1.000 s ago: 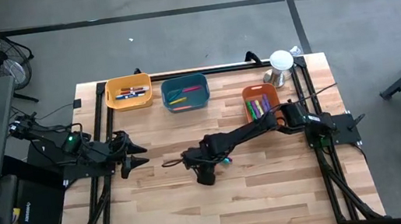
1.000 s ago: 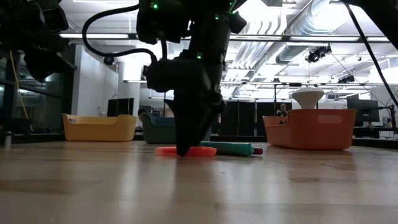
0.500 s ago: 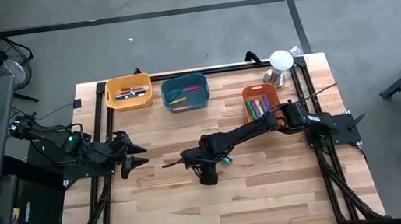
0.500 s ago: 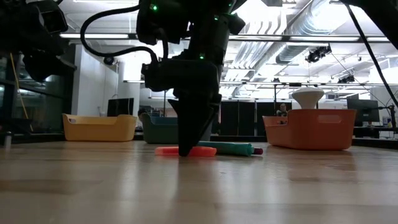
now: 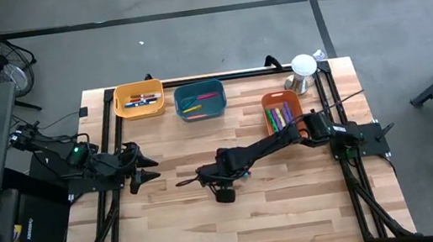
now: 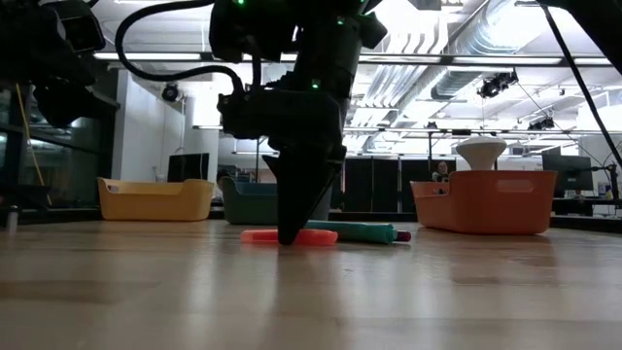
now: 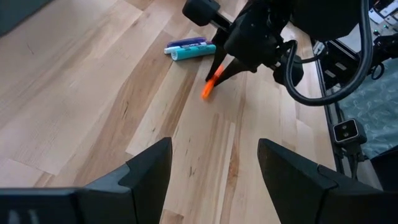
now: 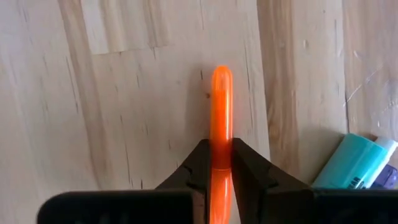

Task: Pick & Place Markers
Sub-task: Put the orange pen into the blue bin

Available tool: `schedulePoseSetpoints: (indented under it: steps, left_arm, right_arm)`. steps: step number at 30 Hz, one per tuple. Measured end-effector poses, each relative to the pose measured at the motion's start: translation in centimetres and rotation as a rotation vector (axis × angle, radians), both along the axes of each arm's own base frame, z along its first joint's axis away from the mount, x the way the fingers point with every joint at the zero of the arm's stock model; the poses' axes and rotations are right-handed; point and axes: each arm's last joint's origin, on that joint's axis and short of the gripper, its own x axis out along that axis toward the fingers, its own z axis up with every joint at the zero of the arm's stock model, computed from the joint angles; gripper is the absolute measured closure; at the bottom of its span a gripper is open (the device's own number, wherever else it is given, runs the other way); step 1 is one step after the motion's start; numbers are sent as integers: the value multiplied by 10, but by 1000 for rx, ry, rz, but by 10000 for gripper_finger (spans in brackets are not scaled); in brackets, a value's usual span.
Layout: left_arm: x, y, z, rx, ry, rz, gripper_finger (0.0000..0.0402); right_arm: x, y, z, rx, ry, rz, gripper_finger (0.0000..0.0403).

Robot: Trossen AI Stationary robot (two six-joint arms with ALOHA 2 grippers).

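An orange marker (image 6: 262, 235) lies flat on the wooden table near its middle. My right gripper (image 8: 221, 158) stands over it, pointing down, and is shut on it. In the high view my right gripper (image 5: 205, 174) covers the marker. A teal marker (image 7: 193, 52) and a purple marker (image 7: 185, 44) lie side by side on the table just beyond the orange one. My left gripper (image 5: 148, 166) waits open near the table's left edge, with nothing between its fingers (image 7: 149, 168). My right gripper pinches the orange marker at about mid-length (image 8: 221, 140) between its two fingers. The fingers (image 6: 289, 219) come from above, pointing down, and lie across the marker. The marker rests level on the table, with one end (image 8: 221, 73) sticking out past the fingertips.
Three bins stand along the far side: a yellow one (image 5: 139, 99), a blue-teal one (image 5: 199, 100) and an orange one (image 5: 281, 110), each holding markers. A white round-topped object (image 5: 304, 70) stands at the far right corner. The near half of the table is bare wood.
My right arm's wrist has shifted slightly toward the near edge above the orange marker, while its fingertips have stayed at the marker. The marker has kept its place on the table.
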Motion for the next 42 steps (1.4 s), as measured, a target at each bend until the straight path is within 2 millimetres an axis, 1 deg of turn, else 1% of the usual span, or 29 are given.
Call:
schedulePoseSetpoints:
  steps: [8, 13, 15, 20, 24, 30, 34, 37, 40, 42]
  left_arm:
    - [0, 0, 0, -3, 0, 1, 170]
    - [0, 0, 0, -3, 0, 1, 170]
    - [0, 0, 0, -2, 1, 2, 170]
    - [0, 0, 0, -1, 2, 2, 170]
    - [0, 0, 0, -1, 2, 2, 170]
    - [0, 0, 0, -1, 2, 3, 170]
    - [0, 0, 0, -1, 1, 3, 170]
    - [0, 0, 0, -2, 1, 3, 170]
    - [0, 0, 0, -2, 1, 3, 170]
    - [0, 0, 0, -2, 0, 4, 170]
  right_arm:
    - [-2, 0, 2, 16, 11, -49, 372]
    - [-3, -1, 12, 24, -6, -56, 372]
    - [-3, -1, 13, 25, -6, -56, 372]
    - [1, 0, 23, 25, -5, -51, 372]
    - [4, 2, 35, 22, 8, -41, 372]
    - [13, 1, 69, -26, -51, -16, 372]
    - [17, -7, 98, -72, -94, -19, 372]
    - [19, -17, 121, -110, -130, -25, 372]
    - [22, -33, 144, -140, -179, -44, 372]
    - [23, -45, 155, -155, -206, -55, 372]
